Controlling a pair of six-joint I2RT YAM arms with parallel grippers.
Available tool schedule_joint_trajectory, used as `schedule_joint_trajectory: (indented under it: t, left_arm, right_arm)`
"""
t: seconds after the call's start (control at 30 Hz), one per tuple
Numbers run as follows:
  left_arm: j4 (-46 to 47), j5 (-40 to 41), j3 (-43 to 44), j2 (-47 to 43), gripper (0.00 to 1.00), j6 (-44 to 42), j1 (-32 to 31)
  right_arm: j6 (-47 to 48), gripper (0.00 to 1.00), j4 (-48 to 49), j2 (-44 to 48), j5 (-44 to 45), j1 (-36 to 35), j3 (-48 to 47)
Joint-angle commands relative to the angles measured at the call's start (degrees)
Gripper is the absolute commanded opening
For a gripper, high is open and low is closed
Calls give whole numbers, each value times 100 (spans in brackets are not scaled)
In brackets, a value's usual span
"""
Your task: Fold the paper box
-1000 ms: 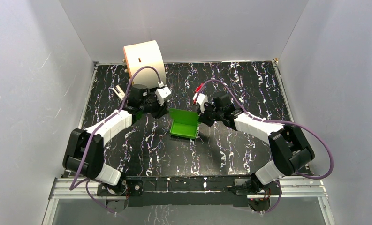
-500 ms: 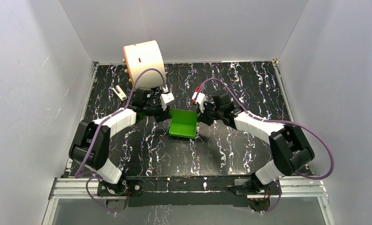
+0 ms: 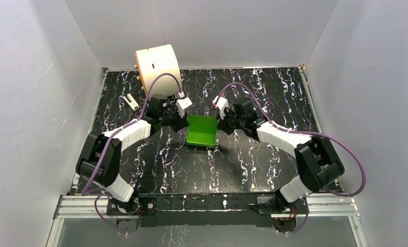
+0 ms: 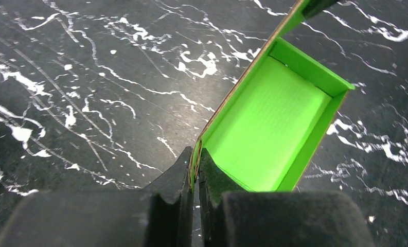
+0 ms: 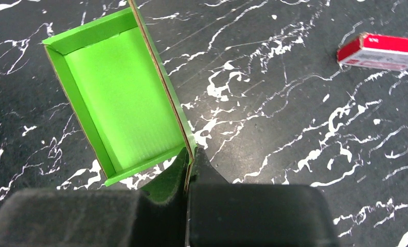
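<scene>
The paper box (image 3: 201, 131) lies mid-surface between the arms, its long axis running left to right, with the left gripper (image 4: 195, 163) and right gripper (image 5: 190, 163) each pinching an opposite end of the same long wall.

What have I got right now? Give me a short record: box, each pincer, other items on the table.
paper box: bright green, open-topped tray shape, walls raised, between the two arms
left pincer: shut on the paper box, pinching one long side wall
right pincer: shut on the paper box, pinching the other end of the same long side wall
red block: lying on the black marbled table, apart from the box
cream cylinder: at the far left corner, untouched
</scene>
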State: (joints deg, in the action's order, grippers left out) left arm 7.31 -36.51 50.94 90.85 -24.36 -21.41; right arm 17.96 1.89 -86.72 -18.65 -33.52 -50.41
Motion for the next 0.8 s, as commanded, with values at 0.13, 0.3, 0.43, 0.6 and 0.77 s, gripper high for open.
schedule_joint_trajectory:
  t: [0.13, 0.3, 0.43, 0.6, 0.77]
  left_arm:
    - [982, 2555, -119, -488, 0, 1420, -785]
    - [1195, 3880, -157, -489, 0, 2364, -1176]
    - [1446, 4508, -302, -487, 0, 3568, -1268]
    - [1537, 5178, -301, -273, 0, 4372, -1551]
    - [1408, 5817, -66, 91, 0, 4892, -1892]
  right_arm:
    - [-1201, 0, 589, -64, 1189, -187, -149]
    - [-1735, 0, 704, -157, 2098, -431, -168]
    - [-2564, 0, 804, -230, 2694, -520, -171]
    - [-3145, 0, 793, -355, 3198, -689, -288]
    - [-3756, 0, 610, -569, 3861, -855, -486]
